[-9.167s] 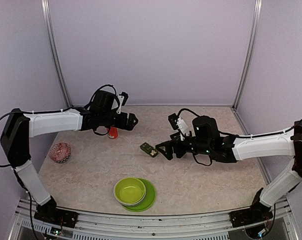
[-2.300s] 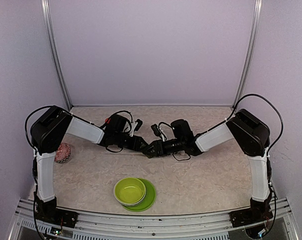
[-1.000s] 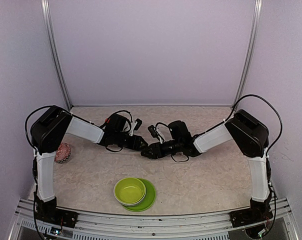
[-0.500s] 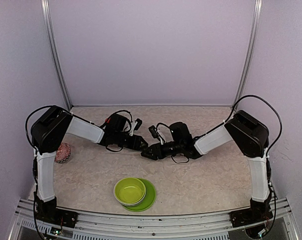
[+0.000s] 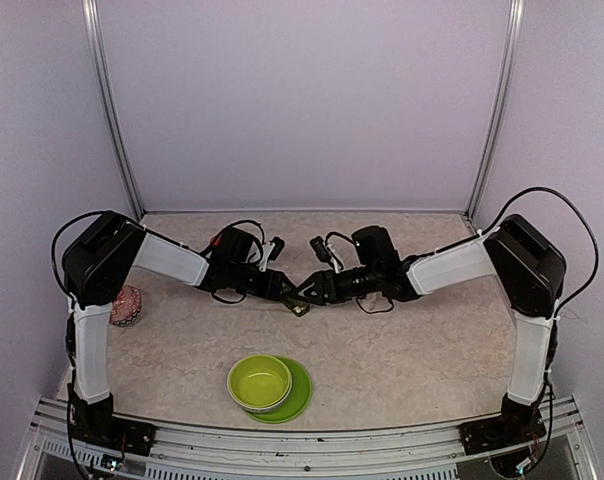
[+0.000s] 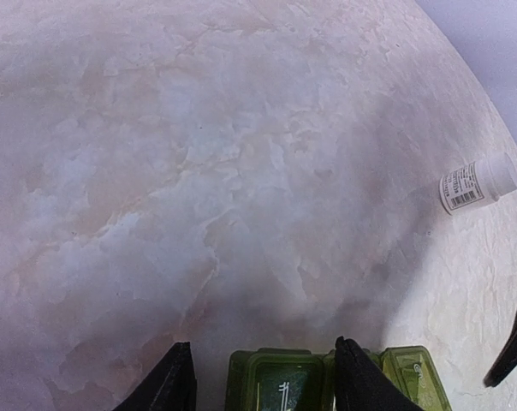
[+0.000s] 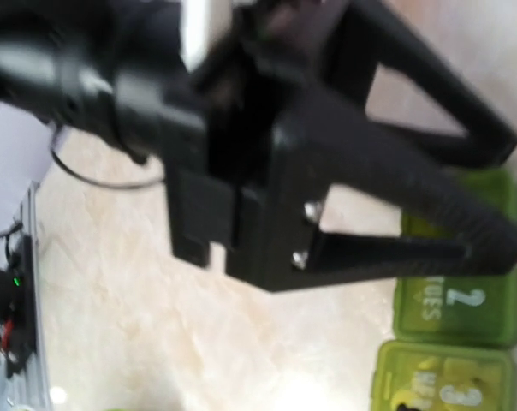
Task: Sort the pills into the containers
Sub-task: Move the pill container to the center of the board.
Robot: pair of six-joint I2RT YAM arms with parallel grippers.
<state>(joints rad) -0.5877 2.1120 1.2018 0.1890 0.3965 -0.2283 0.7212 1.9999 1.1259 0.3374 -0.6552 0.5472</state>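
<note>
1. Top external: the dark green pill box (image 5: pixel 300 307) lies at the middle of the table (image 5: pixel 432 350), between the left gripper (image 5: pixel 285 292) and the right gripper (image 5: pixel 313 291). Both are too small here to read.
2. Left wrist: the left fingers (image 6: pixel 177 381) stand partly apart astride one compartment; we cannot tell whether they pinch it. The lids look shut. A capped white bottle (image 6: pixel 479 182) lies nearby.
3. Right wrist: the view is blurred and the right gripper's fingers are unreadable. We see yellow pills through one lid, but cannot tell whether sorting has begun.

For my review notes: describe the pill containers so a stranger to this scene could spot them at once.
On the marbled table, find the middle, where the left gripper and right gripper nearly meet. Between their tips lie the containers: a small dark green strip of joined square lidded compartments, darker and smaller than the lime-green bowl in front.
</note>
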